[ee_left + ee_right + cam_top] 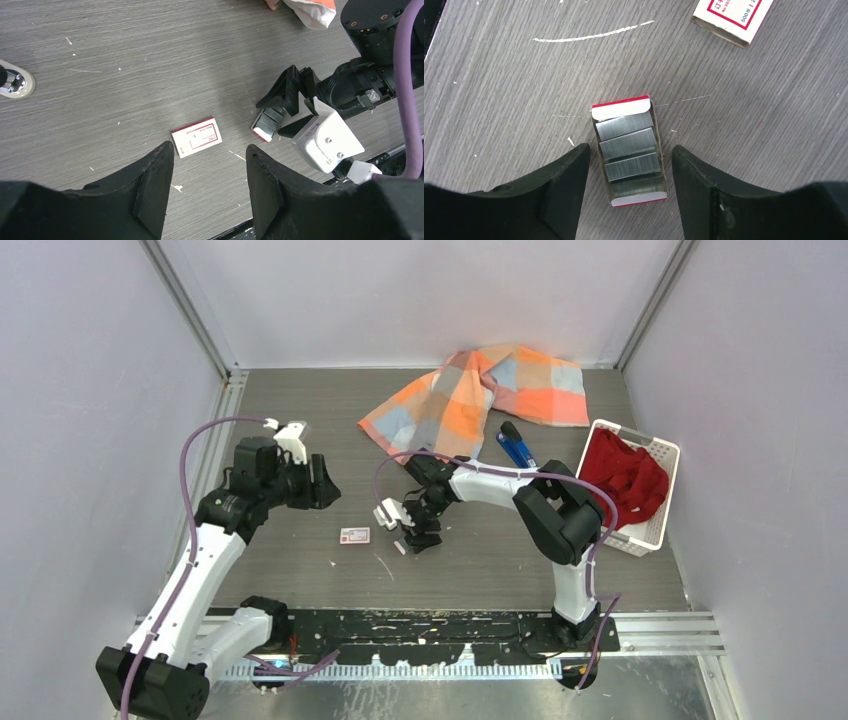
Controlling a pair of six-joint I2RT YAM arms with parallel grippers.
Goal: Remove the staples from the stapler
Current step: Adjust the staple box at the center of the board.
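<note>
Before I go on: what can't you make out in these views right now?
Stapler: top view, too small to tell whether it is loaded.
Staples in their tray: top view, hidden under the right gripper.
Packet: right wrist view, print cut off by the top edge.
Basket: top view, red cloth hides what lies beneath.

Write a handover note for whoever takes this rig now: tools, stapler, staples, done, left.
Left tool: open, empty, above the table near the white-and-red staple box.
Right tool: open, straddling the staple strips in their tray, no grip yet.
Stapler: on the table by the checked cloth, away from both tools.
Done: cannot tell whether it is emptied.
Left: probably fetch and open the stapler, pull any staples.
</note>
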